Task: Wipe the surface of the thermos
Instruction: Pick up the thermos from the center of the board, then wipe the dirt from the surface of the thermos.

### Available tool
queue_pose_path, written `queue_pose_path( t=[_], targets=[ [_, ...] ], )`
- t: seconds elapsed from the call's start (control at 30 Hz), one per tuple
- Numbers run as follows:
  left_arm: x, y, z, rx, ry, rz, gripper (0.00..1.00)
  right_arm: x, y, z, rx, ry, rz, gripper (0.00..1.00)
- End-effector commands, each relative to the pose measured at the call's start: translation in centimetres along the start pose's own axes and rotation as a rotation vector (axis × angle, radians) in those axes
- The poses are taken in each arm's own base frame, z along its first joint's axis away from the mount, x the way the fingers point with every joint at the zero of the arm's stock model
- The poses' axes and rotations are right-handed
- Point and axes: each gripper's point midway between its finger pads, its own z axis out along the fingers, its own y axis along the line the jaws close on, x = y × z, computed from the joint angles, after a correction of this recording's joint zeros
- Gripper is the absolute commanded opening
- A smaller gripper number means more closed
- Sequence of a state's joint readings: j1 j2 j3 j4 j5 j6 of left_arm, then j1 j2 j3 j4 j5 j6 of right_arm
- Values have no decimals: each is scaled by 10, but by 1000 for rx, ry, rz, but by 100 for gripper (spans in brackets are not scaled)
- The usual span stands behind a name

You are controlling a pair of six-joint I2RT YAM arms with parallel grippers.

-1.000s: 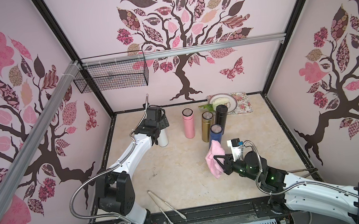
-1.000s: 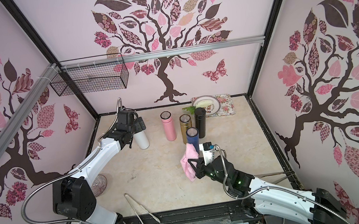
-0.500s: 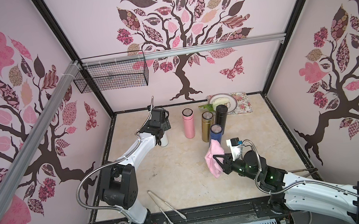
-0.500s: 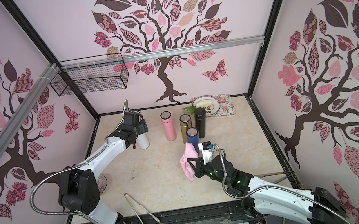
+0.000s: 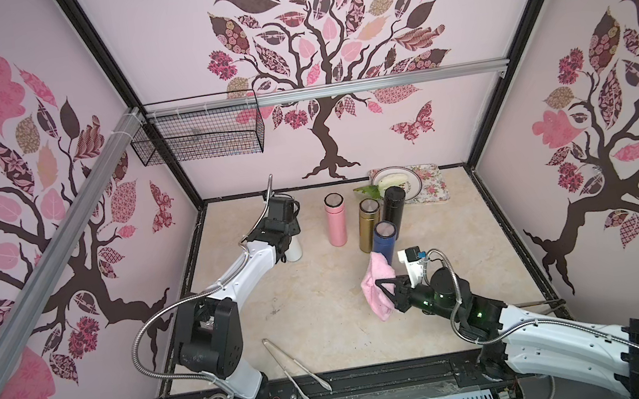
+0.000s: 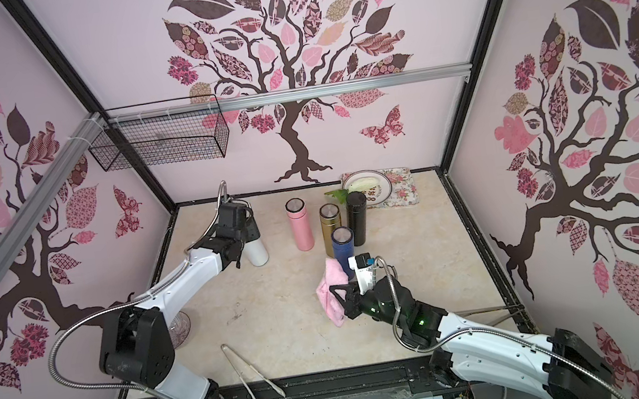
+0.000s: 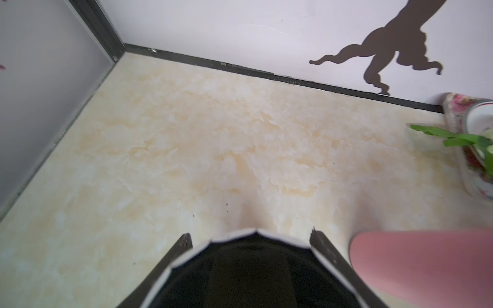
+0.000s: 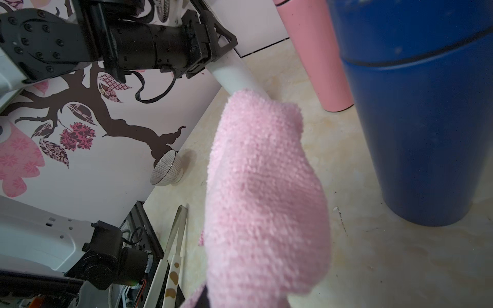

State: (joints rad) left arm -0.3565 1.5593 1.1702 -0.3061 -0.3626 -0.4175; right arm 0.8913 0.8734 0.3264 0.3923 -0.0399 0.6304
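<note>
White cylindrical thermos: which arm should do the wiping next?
Right. The right gripper holds the fluffy pink cloth, and nothing stands between it and the white cylindrical thermos. The left gripper is shut on that thermos's top, so it probably best steadies it.

Bright even light, soft shadows

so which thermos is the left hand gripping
The white thermos, standing apart from the rest: the left hand is shut around its top. The pink thermos, gold thermos, black thermos and blue thermos stand ungripped.
</note>
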Motion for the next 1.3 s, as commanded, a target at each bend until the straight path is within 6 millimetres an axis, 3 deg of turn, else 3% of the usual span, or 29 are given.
queue_pose_path(
  t=[0.0,0.13,0.23,0.37,0.47,0.63,0.73,0.97,1.07,1.17,1.27],
  targets=[
    [9,-15,-50,189,14,-139,0,-1,28,8,-139,29,31,0],
    [30,-25,-95,318,53,-234,0,20,45,28,-222,148,29,0],
    [48,-36,-119,428,97,-320,0,37,64,44,-283,257,-8,0],
    [61,-52,-147,543,130,-381,0,45,80,59,-330,280,-8,0],
    [69,-60,-162,572,150,-368,0,42,78,67,-302,249,16,0],
    [85,-74,-180,623,185,-364,0,30,47,87,-78,189,40,0],
    [96,-80,-184,615,192,-331,0,13,55,94,-91,125,23,0],
    [104,-85,-179,583,195,-279,0,-12,103,115,-206,94,-37,0],
    [102,-82,-179,568,180,-249,0,-17,93,111,-154,56,-40,0],
    [100,-79,-180,556,161,-205,0,-11,61,100,-40,26,-30,0],
    [97,-78,-184,556,154,-155,0,6,26,86,69,45,1,0]
  ],
)
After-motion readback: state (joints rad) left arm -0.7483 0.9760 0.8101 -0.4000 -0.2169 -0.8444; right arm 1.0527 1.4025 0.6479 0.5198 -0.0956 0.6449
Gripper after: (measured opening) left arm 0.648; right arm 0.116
